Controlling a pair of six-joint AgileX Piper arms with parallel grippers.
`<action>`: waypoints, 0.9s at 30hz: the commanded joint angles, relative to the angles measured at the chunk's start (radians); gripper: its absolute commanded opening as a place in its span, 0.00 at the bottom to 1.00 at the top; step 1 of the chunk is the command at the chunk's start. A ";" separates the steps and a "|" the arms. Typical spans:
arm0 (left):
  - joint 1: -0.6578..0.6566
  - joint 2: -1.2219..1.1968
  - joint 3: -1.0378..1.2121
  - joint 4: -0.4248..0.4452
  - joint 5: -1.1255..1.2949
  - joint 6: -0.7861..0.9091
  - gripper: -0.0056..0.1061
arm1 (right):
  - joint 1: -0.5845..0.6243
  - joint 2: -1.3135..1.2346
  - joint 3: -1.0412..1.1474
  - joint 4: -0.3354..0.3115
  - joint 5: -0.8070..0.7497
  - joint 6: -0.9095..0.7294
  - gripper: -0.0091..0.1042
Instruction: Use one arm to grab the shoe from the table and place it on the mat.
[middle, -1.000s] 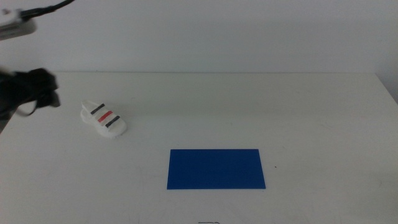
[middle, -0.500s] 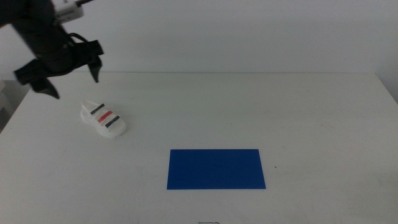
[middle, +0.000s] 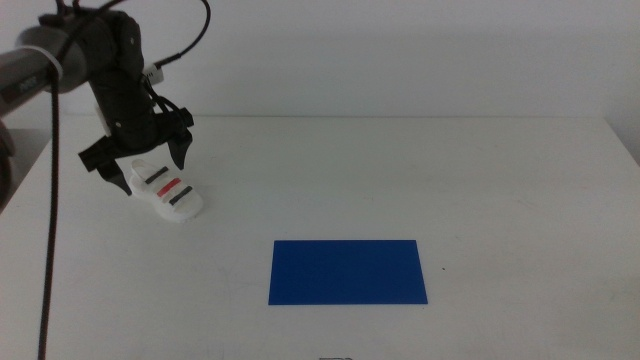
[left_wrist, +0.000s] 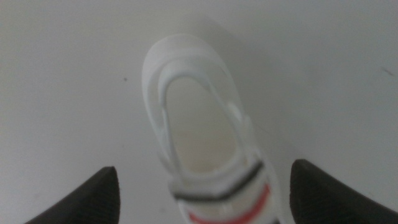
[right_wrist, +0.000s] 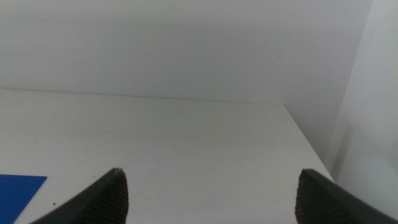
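Note:
The white shoe (middle: 168, 191) with two black straps and a red one lies on the white table (middle: 400, 180) at the far left. The left arm (middle: 115, 70) reaches down over it. My left gripper (middle: 143, 172) is open, its jaws spread wide on either side of the shoe's heel end and just above it. In the left wrist view the shoe (left_wrist: 199, 124) lies between the two jaw tips. The dark blue mat (middle: 347, 271) lies flat near the front middle of the table. My right gripper (right_wrist: 208, 193) is open, out of the middle view.
A plain white wall stands behind the table. The table's right edge (right_wrist: 308, 143) shows in the right wrist view, along with a corner of the mat (right_wrist: 18, 186).
The left arm has swung in from the far left and come down, so its open gripper now stands over the shoe. The shoe and mat have not moved.

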 joint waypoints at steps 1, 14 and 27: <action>0.002 -0.041 -0.033 -0.003 -0.023 -0.020 0.89 | 0.002 -0.019 -0.019 -0.009 -0.076 -0.004 0.91; 0.002 0.009 -0.032 -0.022 -0.021 -0.017 0.45 | 0.002 -0.019 -0.019 -0.009 -0.076 -0.004 0.91; -0.092 -0.182 -0.001 -0.125 0.174 -0.168 0.07 | 0.002 -0.019 -0.019 -0.009 -0.076 -0.004 0.91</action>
